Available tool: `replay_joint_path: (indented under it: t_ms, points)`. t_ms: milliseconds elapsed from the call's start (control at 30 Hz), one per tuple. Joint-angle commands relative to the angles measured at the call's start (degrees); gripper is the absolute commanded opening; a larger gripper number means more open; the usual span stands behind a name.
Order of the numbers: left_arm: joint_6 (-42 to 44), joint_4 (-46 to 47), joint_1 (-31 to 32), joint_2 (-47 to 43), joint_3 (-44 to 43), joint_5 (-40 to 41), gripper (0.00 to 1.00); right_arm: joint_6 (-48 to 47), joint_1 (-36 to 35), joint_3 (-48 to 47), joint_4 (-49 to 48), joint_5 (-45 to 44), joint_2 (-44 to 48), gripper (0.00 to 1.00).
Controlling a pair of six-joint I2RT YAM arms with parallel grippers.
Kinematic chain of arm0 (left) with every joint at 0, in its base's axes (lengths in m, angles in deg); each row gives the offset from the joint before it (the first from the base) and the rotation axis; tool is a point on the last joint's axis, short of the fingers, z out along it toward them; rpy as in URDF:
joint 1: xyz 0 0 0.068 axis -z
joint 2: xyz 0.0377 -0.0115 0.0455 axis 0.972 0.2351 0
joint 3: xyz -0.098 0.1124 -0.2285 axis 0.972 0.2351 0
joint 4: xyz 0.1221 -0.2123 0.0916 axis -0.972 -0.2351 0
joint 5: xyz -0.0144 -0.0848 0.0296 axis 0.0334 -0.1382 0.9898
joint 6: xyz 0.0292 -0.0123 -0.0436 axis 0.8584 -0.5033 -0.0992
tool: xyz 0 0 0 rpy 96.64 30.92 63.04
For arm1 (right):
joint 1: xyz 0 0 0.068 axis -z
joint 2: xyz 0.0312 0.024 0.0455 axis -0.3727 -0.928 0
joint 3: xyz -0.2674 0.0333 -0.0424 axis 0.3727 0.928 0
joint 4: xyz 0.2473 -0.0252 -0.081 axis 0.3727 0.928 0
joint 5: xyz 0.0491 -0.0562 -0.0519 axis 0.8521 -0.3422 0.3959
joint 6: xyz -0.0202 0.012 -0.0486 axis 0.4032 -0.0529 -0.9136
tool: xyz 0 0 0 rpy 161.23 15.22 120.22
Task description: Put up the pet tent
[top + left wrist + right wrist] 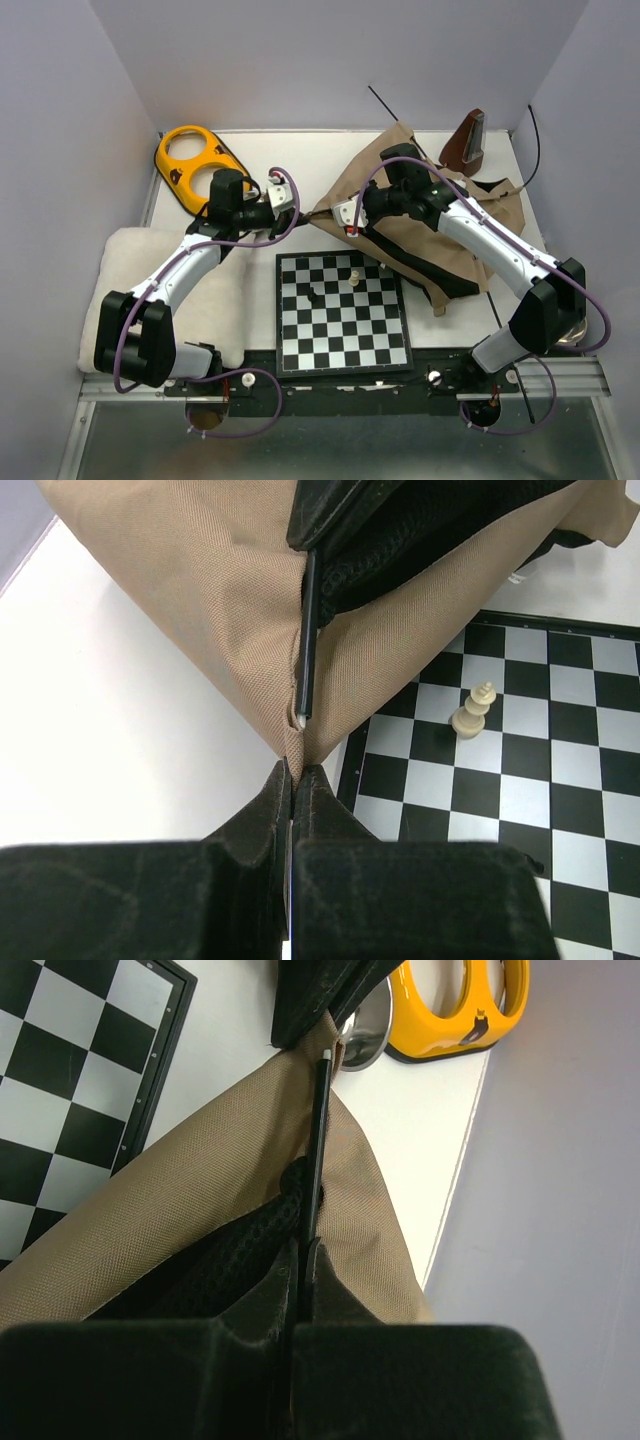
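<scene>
Over the worktop [290, 150], from the top camera, we see the pet tent [480, 215] slumped as a tan heap at the far right, one flap lying over the far right corner of the chessboard [343, 312]. Much of its fabric is hidden under the right arm, and its poles are hard to trace. Both arms reach inward and meet at the tent's left corner, the left gripper [303, 207] coming from the cushion [120, 290] side and the right gripper [338, 220] bending back across the tent. Their fingertips are too small here to read.

From the left wrist, we see the left gripper [292, 780] pressed together, pinching the very tip of the tan corner [200, 600]. A thin black pole [307, 640] ends just above it in a white tip. The right gripper's dark body is cut off at the top edge. A pale chess piece [473, 712] stands upright on the board [520, 810].

From the right wrist, we see the right gripper [300, 1255] clamped tight where the pole [318, 1140] runs down between its fingers, black mesh beside it. Whether fabric is caught too, we cannot tell. A yellow holder [450, 1010] sits cropped beyond.
</scene>
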Motion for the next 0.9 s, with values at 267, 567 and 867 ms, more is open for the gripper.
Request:
replay_joint_path:
  t_ms: [267, 567, 867]
  points:
    - [4.46, -1.47, -0.28, -0.99, 0.66, 0.82, 0.00, 0.14, 1.31, -2.12, 0.73, -5.29, -0.52, 0.01]
    - [4.91, -3.06, -0.28, -0.72, 0.93, 0.90, 0.00, -0.56, 1.57, -1.42, 0.73, -5.11, -0.61, 0.01]
    - [3.77, -2.53, -0.46, -0.11, 0.05, 0.99, 0.00, -3.63, 1.57, 1.21, 1.26, -5.28, 0.35, 0.01]
